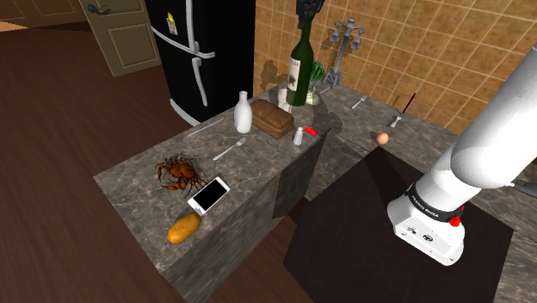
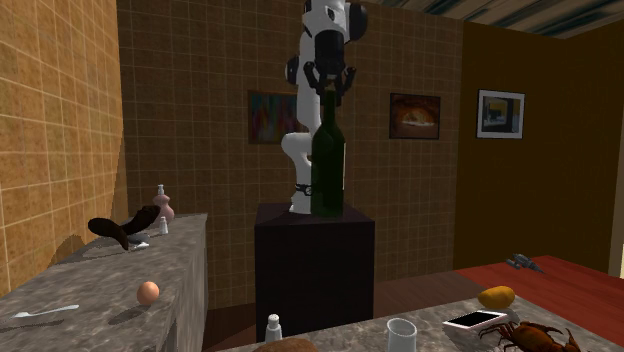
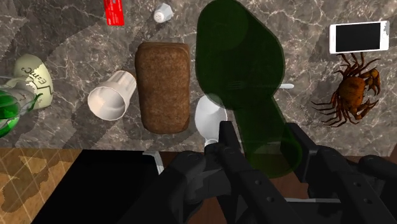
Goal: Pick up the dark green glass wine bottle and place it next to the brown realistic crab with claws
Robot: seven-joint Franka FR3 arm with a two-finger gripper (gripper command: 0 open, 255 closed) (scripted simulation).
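The dark green wine bottle (image 1: 300, 71) hangs upright above the back of the marble counter (image 1: 138, 185), over the bread loaf and cup. My gripper (image 1: 306, 27) is shut on its neck from above. In the second exterior view the bottle (image 2: 328, 165) hangs in mid air under the gripper (image 2: 328, 84). Along the hand, the bottle (image 3: 240, 83) runs down from between the fingers (image 3: 229, 147) of the gripper (image 3: 264, 141). The brown crab (image 1: 178, 172) lies near the counter's front end, beside a white phone (image 1: 209, 195); it is well off to one side of the bottle (image 3: 349, 90).
A brown bread loaf (image 1: 272, 119), a white jug (image 1: 243, 112), a fork (image 1: 229, 149), a small shaker (image 1: 299, 135) and a white cup (image 3: 112, 95) lie under or near the bottle. A yellow-orange lump (image 1: 183, 228) sits at the front edge. A black fridge (image 1: 202, 52) stands behind.
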